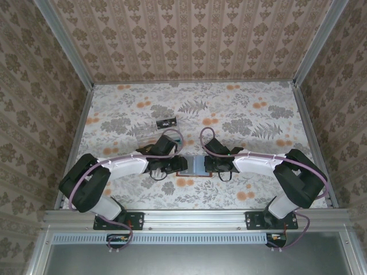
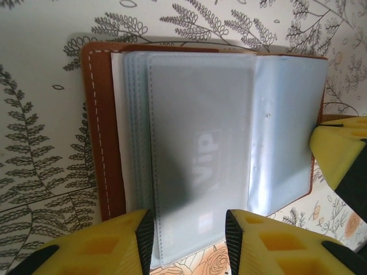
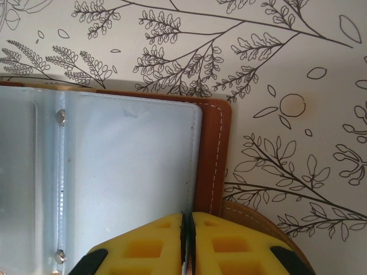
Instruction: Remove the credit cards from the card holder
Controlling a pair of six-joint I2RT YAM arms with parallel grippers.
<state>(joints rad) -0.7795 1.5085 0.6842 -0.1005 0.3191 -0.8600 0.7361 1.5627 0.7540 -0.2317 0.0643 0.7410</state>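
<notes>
The small brown leather bifold card holder [image 1: 196,166] lies open on the floral-patterned table [image 1: 252,114], in the middle near the front, between the two arms. The left gripper [image 2: 189,229] has its yellow fingers apart over the near edge of a clear plastic sleeve [image 2: 200,132] holding a card marked "VIP". The right gripper [image 3: 187,229] has its fingers pressed together at the holder's right cover; whether they pinch the leather I cannot tell.

Beige damask-pattern walls [image 1: 189,34] enclose three sides. The table [image 1: 252,109] is covered in a pale floral print of grey ferns and orange blooms. A metal rail [image 1: 195,219] runs along its near edge. Light is even, probably from overhead.
</notes>
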